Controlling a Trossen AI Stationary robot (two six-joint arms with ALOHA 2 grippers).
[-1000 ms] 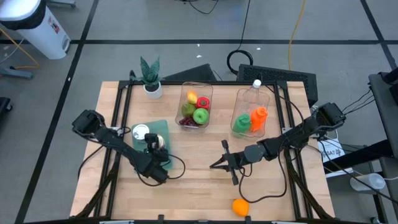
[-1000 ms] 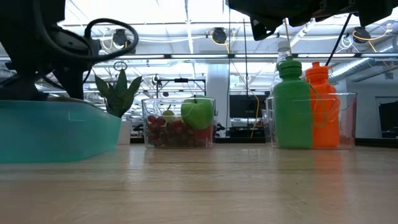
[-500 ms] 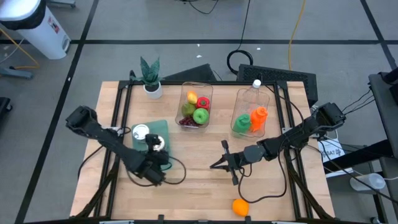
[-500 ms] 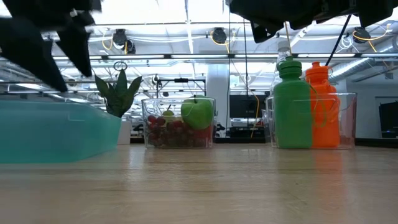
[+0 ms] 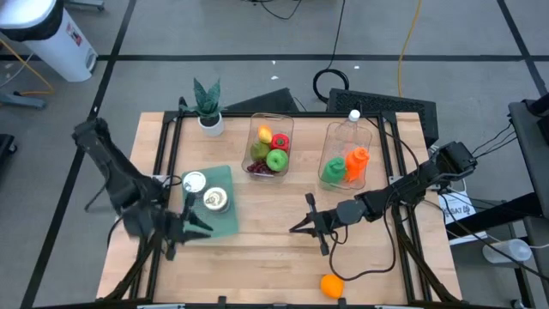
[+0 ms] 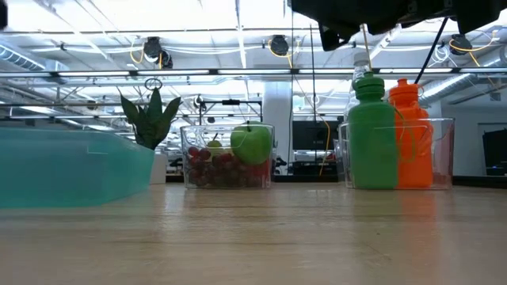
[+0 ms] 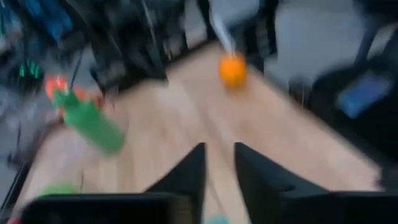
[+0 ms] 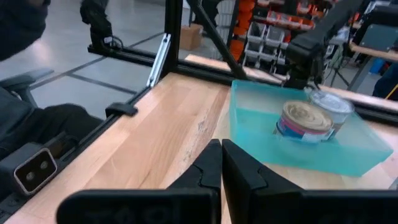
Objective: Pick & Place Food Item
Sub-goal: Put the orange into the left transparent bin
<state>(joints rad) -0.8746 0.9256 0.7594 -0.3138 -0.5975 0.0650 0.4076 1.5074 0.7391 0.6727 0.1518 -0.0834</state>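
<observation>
Two cans: both sit in the teal tray (image 5: 225, 199) on the table's left half; one can (image 5: 214, 201) lies near the tray's middle, the other can (image 5: 194, 182) at its far-left corner, the pair just beside each other. The right wrist view shows them (image 8: 304, 121) (image 8: 332, 106) standing upright in the tray (image 8: 255, 118).
Left gripper: the left gripper (image 5: 199, 225) hangs over the tray's near-left edge, just beside the nearer can and apart from it. In its own wrist view the fingers (image 7: 186, 171) stand narrowly apart with only bare table between them; nothing is held.
Right gripper: the right gripper (image 5: 302, 226) waits over bare wood right of the table's middle, pointing toward the tray; its fingers (image 8: 208, 167) are pressed together, empty.
Orange: the orange (image 5: 332, 286) lies alone at the table's near edge, right of centre, well apart from both grippers.
Fruit bin: the clear bin (image 5: 271, 129) at the far middle holds a green apple (image 5: 277, 160) and other fruit.
Bottle bin: the second clear bin (image 5: 339, 133) to its right holds a green bottle (image 6: 372, 133) and an orange bottle (image 6: 411, 127), upright.
Plant: the small potted plant (image 5: 208, 105) stands at the far-left corner.
</observation>
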